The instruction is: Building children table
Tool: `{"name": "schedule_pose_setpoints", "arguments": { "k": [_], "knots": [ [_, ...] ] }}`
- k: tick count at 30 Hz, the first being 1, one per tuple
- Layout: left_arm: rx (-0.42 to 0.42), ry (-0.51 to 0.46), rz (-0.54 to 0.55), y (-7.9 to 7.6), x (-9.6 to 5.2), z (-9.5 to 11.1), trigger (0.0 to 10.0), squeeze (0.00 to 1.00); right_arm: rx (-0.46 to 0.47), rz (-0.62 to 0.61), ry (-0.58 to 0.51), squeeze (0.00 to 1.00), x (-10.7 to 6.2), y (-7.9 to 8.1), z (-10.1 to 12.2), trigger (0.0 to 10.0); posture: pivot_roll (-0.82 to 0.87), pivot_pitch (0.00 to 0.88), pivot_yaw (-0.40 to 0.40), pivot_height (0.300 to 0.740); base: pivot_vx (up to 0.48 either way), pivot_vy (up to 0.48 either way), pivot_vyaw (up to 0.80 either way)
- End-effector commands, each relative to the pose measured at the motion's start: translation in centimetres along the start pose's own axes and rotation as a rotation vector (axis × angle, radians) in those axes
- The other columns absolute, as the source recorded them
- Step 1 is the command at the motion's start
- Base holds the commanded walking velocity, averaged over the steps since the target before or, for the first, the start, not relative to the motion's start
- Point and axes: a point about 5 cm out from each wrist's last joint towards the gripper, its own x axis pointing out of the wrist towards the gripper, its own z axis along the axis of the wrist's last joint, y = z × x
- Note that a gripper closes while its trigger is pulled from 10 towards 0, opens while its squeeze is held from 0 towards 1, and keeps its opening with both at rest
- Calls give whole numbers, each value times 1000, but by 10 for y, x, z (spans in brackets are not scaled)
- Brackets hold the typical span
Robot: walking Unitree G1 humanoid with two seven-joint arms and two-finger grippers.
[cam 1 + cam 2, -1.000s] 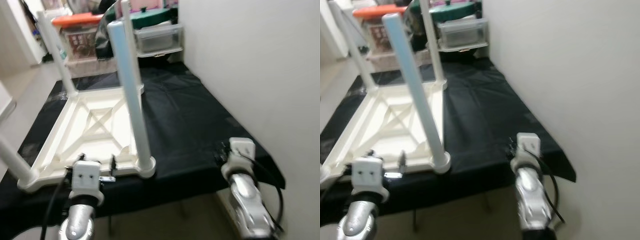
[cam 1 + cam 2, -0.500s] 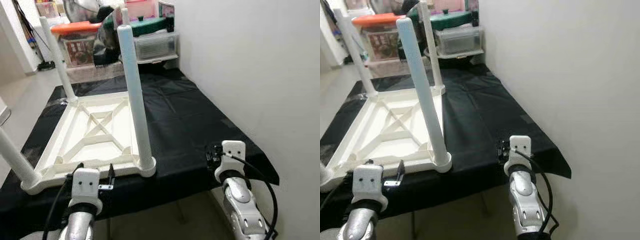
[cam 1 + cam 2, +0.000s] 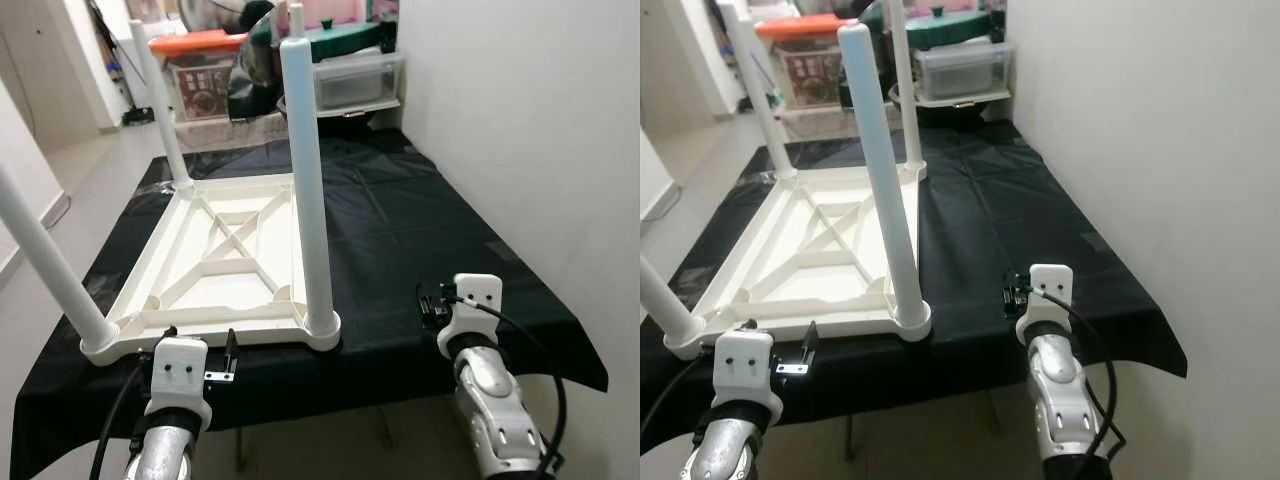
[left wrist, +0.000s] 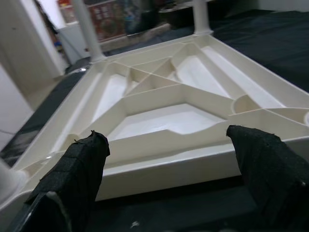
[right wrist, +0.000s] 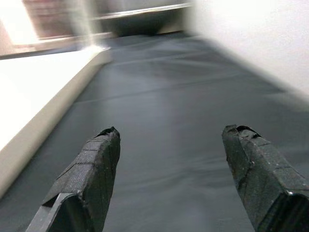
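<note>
A white plastic children's table (image 3: pixel 235 255) lies upside down on a black-covered table (image 3: pixel 430 210). Its ribbed underside faces up. Legs stand upright at the corners: a near right leg (image 3: pixel 308 180), a near left leg (image 3: pixel 45 260) and a far left leg (image 3: pixel 160 110). My left gripper (image 4: pixel 169 140) is open, just short of the upturned table's near rim (image 4: pixel 164 162), with nothing between its fingers. My right gripper (image 5: pixel 171 133) is open above bare black cloth, to the right of the white table.
Storage bins stand at the back: a clear one (image 3: pixel 355 80) and one with an orange lid (image 3: pixel 200 42). A white wall (image 3: pixel 520 120) runs along the right side. The cloth's front edge (image 3: pixel 400 370) lies just before my arms. Open floor (image 3: pixel 60 170) lies to the left.
The whole picture has shifted, so the camera has moved; the white table sits further right in view. Both grippers keep their places at the front edge, fingers still apart.
</note>
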Motion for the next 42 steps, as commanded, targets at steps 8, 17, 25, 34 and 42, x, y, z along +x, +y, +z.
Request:
{"name": "schedule_pose_setpoints", "arguments": {
  "k": [8,17,25,34,42],
  "knots": [
    [-51,51,-159,-21,-8,-8,10000,0,78,238,-79,0,-8,1,20,10000,-95,0,44,740,0,0,300],
    [-53,67,-246,-36,-13,-10,10000,0,65,195,-115,0,-5,-13,26,10000,-92,0,46,740,0,0,254],
    [-53,78,-254,-35,-13,-14,10000,0,73,366,-215,0,-10,-7,56,10000,-103,0,56,740,0,0,0],
    [-52,79,-262,-35,-14,-14,10000,0,124,602,-308,0,-13,45,82,10000,-92,0,54,740,0,0,0],
    [-59,78,-262,-36,-16,-14,10000,0,92,678,-323,0,-9,67,89,10000,-90,0,49,740,0,0,0]
  ]
}}
